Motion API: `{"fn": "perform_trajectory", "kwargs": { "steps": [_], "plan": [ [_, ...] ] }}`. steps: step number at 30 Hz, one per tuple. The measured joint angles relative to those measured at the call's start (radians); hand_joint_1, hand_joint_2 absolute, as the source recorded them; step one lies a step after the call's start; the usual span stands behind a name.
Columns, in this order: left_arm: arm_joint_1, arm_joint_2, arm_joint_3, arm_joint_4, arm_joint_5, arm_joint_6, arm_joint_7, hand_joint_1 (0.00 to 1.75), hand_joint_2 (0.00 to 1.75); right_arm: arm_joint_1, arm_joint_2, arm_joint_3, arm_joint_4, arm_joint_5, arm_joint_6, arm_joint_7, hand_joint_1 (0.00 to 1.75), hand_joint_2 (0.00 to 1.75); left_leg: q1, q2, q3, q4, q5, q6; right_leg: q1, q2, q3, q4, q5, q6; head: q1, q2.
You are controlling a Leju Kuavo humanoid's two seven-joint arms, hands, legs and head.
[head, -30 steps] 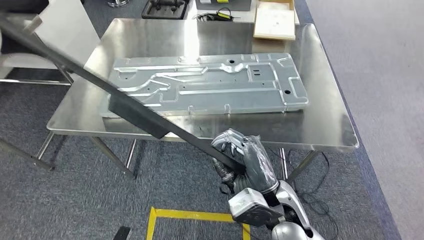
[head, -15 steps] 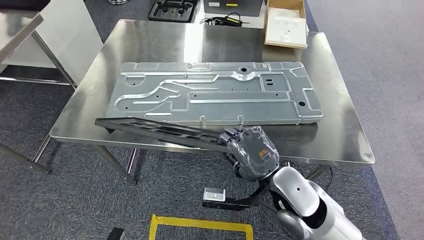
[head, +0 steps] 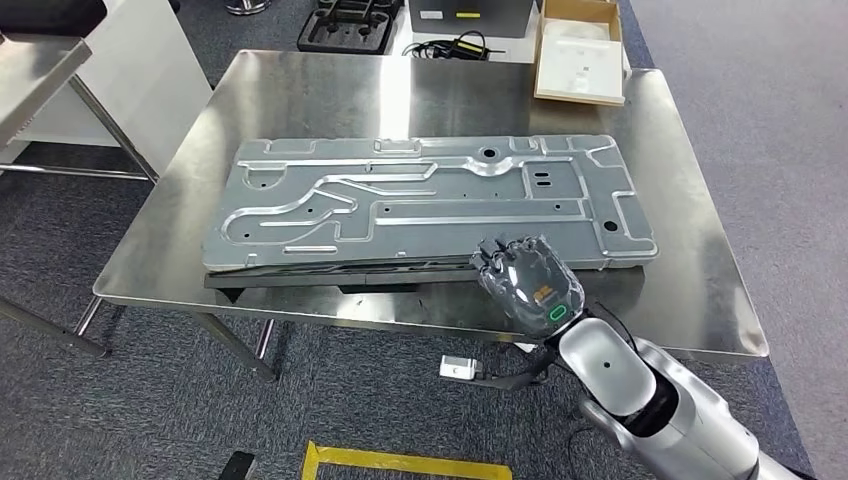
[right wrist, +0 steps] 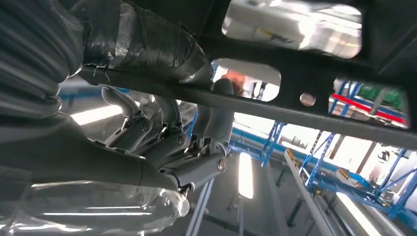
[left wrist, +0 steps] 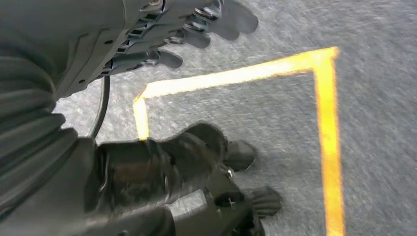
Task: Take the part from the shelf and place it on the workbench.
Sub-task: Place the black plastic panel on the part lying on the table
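The part is a long flat black frame (head: 330, 273) with cut-out windows. It lies along the near edge of the steel workbench (head: 300, 90), tucked against the front of a large silver stamped panel (head: 430, 200). My right hand (head: 527, 280) grips the frame's right end, just above the bench's edge. In the right wrist view its fingers (right wrist: 167, 132) wrap around a bar of the black frame (right wrist: 295, 73). My left hand (left wrist: 187, 22) hangs over the grey floor, fingers apart and holding nothing.
A cardboard box (head: 580, 50), a black tray (head: 345, 25) and a cable (head: 455, 45) sit at the bench's far edge. A white cabinet (head: 130, 70) and another steel table (head: 30, 70) stand to the left. Yellow floor tape (head: 400, 462) marks the carpet below.
The black frame swung down from a steep tilt to run level along the bench's near edge. My right hand moved forward with it. The camera view also shifted.
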Motion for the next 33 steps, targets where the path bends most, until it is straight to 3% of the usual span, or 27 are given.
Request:
{"fn": "perform_trajectory", "kwargs": {
  "steps": [3, 4, 5, 7, 9, 14, 16, 18, 20, 22, 24, 26, 29, 31, 33],
  "plan": [
    [0.0, 0.0, 0.0, 0.0, 0.001, 0.001, 0.0, 0.0, 1.75, -0.012, -0.024, 0.0, 0.008, 0.03, 0.044, -0.013, 1.75, 1.75, 0.008, 0.003, -0.111, 0.175, -0.047, -0.012, 0.0, -0.001, 0.013, -0.001, -0.011, -0.007, -0.002, 0.0],
    [0.002, 0.0, 0.0, 0.0, 0.002, 0.001, 0.0, 0.0, 1.75, -0.012, -0.032, 0.0, 0.011, 0.04, 0.058, -0.018, 1.75, 1.75, 0.011, 0.004, -0.136, 0.197, -0.035, -0.016, -0.001, 0.0, 0.018, 0.0, -0.017, -0.006, -0.002, 0.0],
    [0.005, 0.001, 0.0, 0.0, 0.002, 0.002, 0.0, 0.0, 1.75, -0.012, -0.041, 0.0, 0.013, 0.052, 0.072, -0.023, 1.75, 1.75, 0.013, 0.004, -0.144, 0.183, -0.004, -0.018, -0.002, 0.002, 0.024, 0.003, -0.024, -0.004, -0.002, 0.0],
    [0.007, 0.004, 0.0, 0.0, 0.003, 0.004, 0.0, 0.0, 1.75, -0.014, -0.062, 0.0, 0.019, 0.074, 0.095, -0.03, 1.75, 1.75, 0.018, 0.005, -0.113, 0.072, 0.084, -0.021, -0.006, 0.004, 0.039, 0.011, -0.04, 0.005, -0.002, 0.0],
    [0.004, 0.006, 0.002, 0.0, 0.003, 0.005, 0.0, 0.0, 1.75, -0.018, -0.088, 0.0, 0.025, 0.095, 0.118, -0.037, 1.75, 1.75, 0.014, 0.005, -0.076, -0.02, 0.122, -0.016, -0.005, 0.004, 0.045, 0.018, -0.054, 0.017, -0.003, 0.0],
    [0.006, 0.006, 0.004, 0.0, 0.005, 0.006, -0.004, 0.0, 1.75, -0.027, -0.16, 0.0, 0.04, 0.121, 0.142, -0.049, 1.75, 1.75, 0.011, 0.004, -0.054, -0.056, 0.112, 0.02, -0.006, 0.003, 0.04, 0.031, -0.07, 0.042, 0.001, 0.0],
    [0.004, 0.006, 0.005, 0.0, 0.006, 0.003, -0.008, 0.0, 1.75, -0.028, -0.191, 0.001, 0.049, 0.124, 0.152, -0.053, 1.75, 1.75, 0.012, 0.005, -0.043, -0.065, 0.111, 0.031, -0.009, 0.002, -0.003, 0.12, -0.112, 0.048, 0.004, 0.0],
    [0.003, 0.006, 0.005, 0.0, 0.008, 0.0, -0.011, 0.0, 1.75, -0.027, -0.224, 0.002, 0.062, 0.126, 0.163, -0.058, 1.75, 1.75, 0.01, 0.005, -0.038, -0.066, 0.108, 0.038, -0.009, 0.003, -0.074, 0.24, -0.15, 0.052, 0.005, 0.0],
    [0.005, 0.006, 0.006, 0.0, 0.012, -0.001, -0.014, 0.0, 1.75, -0.025, -0.256, 0.005, 0.077, 0.129, 0.176, -0.068, 1.75, 1.75, 0.009, 0.005, -0.032, -0.065, 0.102, 0.04, -0.009, 0.002, -0.105, 0.268, -0.131, 0.053, 0.005, 0.0],
    [0.007, 0.006, 0.007, 0.0, 0.017, -0.002, -0.018, 0.0, 1.75, -0.025, -0.284, 0.01, 0.091, 0.133, 0.194, -0.078, 1.75, 1.75, 0.009, 0.004, -0.025, -0.062, 0.096, 0.039, -0.009, 0.002, -0.068, 0.168, -0.058, 0.05, 0.006, 0.0],
    [0.006, 0.005, 0.01, 0.0, 0.02, -0.002, -0.023, 0.0, 1.75, -0.022, -0.315, 0.014, 0.112, 0.129, 0.207, -0.08, 1.75, 1.75, 0.005, 0.002, -0.021, -0.056, 0.088, 0.032, -0.005, 0.002, -0.018, 0.055, -0.014, 0.043, 0.005, 0.0],
    [0.006, 0.004, 0.016, 0.0, 0.021, -0.002, -0.026, 0.0, 1.75, -0.011, -0.354, 0.007, 0.138, 0.107, 0.205, -0.067, 1.75, 1.75, 0.003, -0.001, -0.019, -0.056, 0.085, 0.023, 0.001, 0.002, -0.002, 0.019, -0.014, 0.037, 0.004, 0.0],
    [0.008, 0.002, 0.023, 0.0, 0.02, -0.003, -0.027, 0.0, 1.75, 0.026, -0.411, -0.036, 0.177, 0.026, 0.177, -0.019, 1.75, 1.75, 0.005, 0.002, -0.016, -0.048, 0.073, 0.007, -0.004, 0.0, 0.014, 0.004, -0.009, 0.023, 0.003, 0.0],
    [0.007, 0.002, 0.024, 0.0, 0.018, -0.005, -0.027, 0.0, 1.75, 0.063, -0.437, -0.086, 0.197, -0.052, 0.146, 0.019, 1.75, 1.75, 0.008, 0.005, -0.047, 0.026, 0.024, 0.0, -0.009, -0.006, 0.025, -0.005, -0.006, 0.016, 0.0, 0.0],
    [0.007, 0.002, 0.025, 0.0, 0.017, -0.007, -0.027, 0.0, 1.75, 0.103, -0.456, -0.144, 0.212, -0.124, 0.111, 0.052, 1.75, 1.75, 0.009, 0.006, -0.107, 0.152, -0.039, -0.006, -0.009, -0.012, 0.025, -0.006, -0.006, 0.012, -0.002, 0.0]
  ]
}}
